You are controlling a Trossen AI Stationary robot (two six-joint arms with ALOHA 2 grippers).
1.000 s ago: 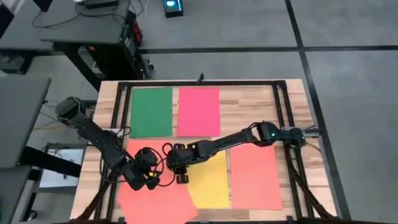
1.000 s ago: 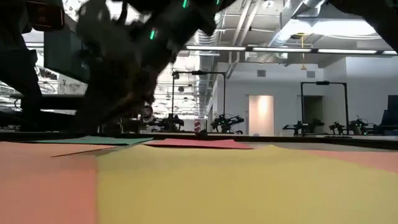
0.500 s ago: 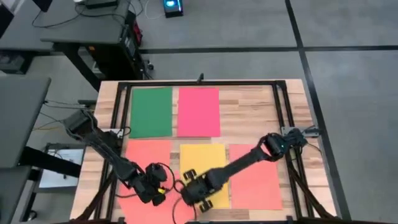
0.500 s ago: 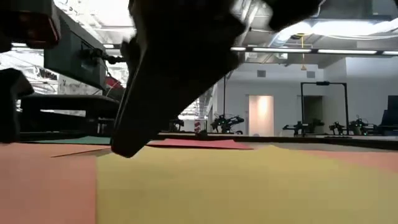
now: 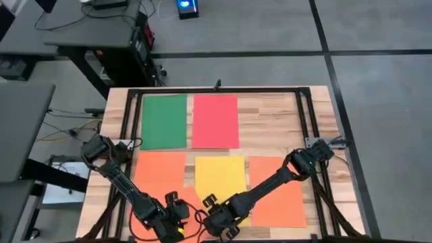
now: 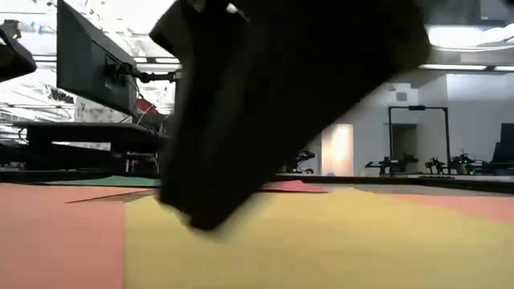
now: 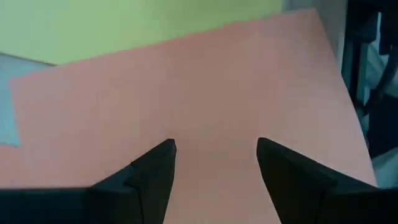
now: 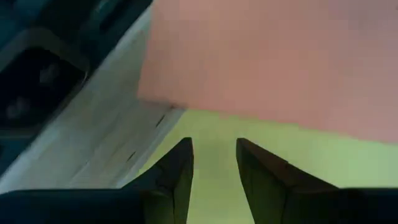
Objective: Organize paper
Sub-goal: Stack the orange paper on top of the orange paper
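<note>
Six sheets of paper lie flat on the wooden table: green [image 5: 164,121] and pink-red [image 5: 215,121] in the far row, two overlapping orange [image 5: 160,177] ones, yellow [image 5: 220,177] and orange [image 5: 280,192] in the near row. My left gripper [image 5: 175,224] is open, low over the near end of the left orange sheets [image 7: 186,93]. My right gripper [image 5: 216,221] is open over the yellow sheet's near left corner [image 8: 214,186]. In the right wrist view an orange sheet [image 8: 280,56] borders the yellow. A dark arm [image 6: 281,104] fills much of the low view. My left gripper points its open fingers [image 7: 158,165] at the orange sheet; whether the tips touch it I cannot tell. My right gripper points its open fingers [image 8: 180,165] at the yellow sheet; whether they touch it I cannot tell.
A black frame [image 5: 216,90] runs around the table's work area, with rails along both sides. The table's near edge lies just past both grippers. Bare wood [image 5: 270,121] shows at the far right, beside the pink-red sheet. Desks stand on the floor to the left.
Both grippers have travelled toward the table's near edge, the left one along the left orange sheets, the right one from the yellow sheet's far left corner down to its near left corner. The two arms have stretched out over the near row.
</note>
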